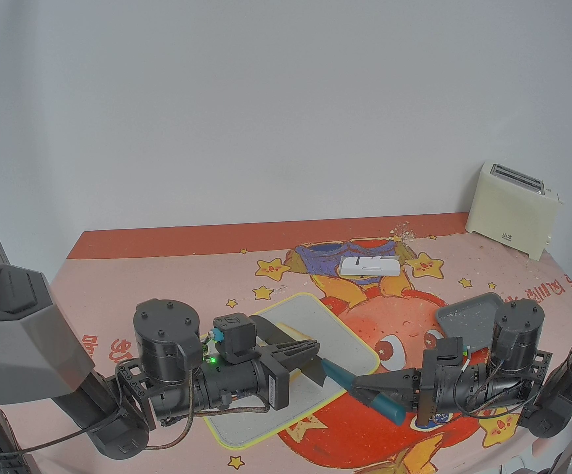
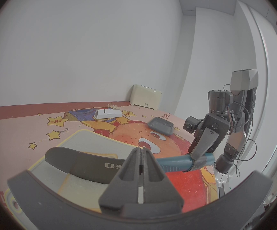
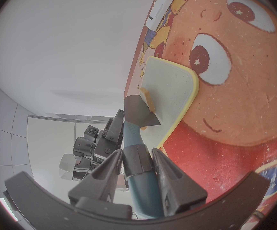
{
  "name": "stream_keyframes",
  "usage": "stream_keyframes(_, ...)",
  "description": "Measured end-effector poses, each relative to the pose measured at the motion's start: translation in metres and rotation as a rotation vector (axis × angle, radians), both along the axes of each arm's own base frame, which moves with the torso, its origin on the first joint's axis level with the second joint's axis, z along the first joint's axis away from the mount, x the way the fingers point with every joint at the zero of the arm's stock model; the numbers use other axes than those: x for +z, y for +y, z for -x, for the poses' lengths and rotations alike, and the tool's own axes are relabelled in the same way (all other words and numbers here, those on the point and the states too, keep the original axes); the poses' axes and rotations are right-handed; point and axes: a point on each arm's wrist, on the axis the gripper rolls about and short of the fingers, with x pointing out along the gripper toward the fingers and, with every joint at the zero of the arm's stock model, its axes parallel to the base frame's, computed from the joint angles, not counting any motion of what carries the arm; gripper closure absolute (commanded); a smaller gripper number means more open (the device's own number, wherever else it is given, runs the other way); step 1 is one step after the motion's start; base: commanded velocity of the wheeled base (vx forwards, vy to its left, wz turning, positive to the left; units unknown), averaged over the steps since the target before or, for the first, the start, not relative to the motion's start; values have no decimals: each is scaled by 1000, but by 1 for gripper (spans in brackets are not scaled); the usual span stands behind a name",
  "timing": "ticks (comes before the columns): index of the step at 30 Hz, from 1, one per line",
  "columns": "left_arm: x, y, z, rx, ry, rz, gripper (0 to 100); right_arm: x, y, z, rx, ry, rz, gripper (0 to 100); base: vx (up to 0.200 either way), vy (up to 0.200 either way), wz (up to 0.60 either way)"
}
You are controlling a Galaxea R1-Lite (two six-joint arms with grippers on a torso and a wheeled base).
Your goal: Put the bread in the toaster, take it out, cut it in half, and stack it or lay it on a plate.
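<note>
nearest the robot, the right gripper (image 1: 363, 388) lies low over the cartoon-printed tablecloth (image 1: 167, 278), its fingers (image 3: 173, 176) clamped on either side of the teal handle of a knife (image 1: 336, 372). the dark blade runs from there out over the cutting board (image 1: 348, 347), a white board with a yellow rim that sits at an angle on the cloth. facing it from the other side, the left gripper (image 1: 311, 349) hangs over the near half of the board with its fingers (image 2: 130, 166) pressed together and no gap between them, the tips right at the blade. the bread (image 1: 292, 330), a pale slice with a tan crust, lies flat on the board under and just beyond the left gripper. the blade stands on edge across the slice, and whether the left fingertips touch the slice cannot be told. a little farther, to the right of the board and apart from it, a grey plate (image 1: 469, 316) rests on the cloth behind the right wrist. farther still, near the middle of the table, lies a white flat object (image 1: 369, 266). at the far right corner the cream toaster (image 1: 513, 210) stands upright against the plain wall (image 1: 266, 100), its slots on top.
</note>
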Motion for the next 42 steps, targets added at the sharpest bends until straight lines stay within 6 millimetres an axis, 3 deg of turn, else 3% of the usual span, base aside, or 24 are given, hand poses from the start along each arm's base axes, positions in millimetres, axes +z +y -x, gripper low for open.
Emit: stream_keyframes(42,0,0,0,-4,-1,2,100,-14,0,-1,-7,-50,-43,100,0,0,0)
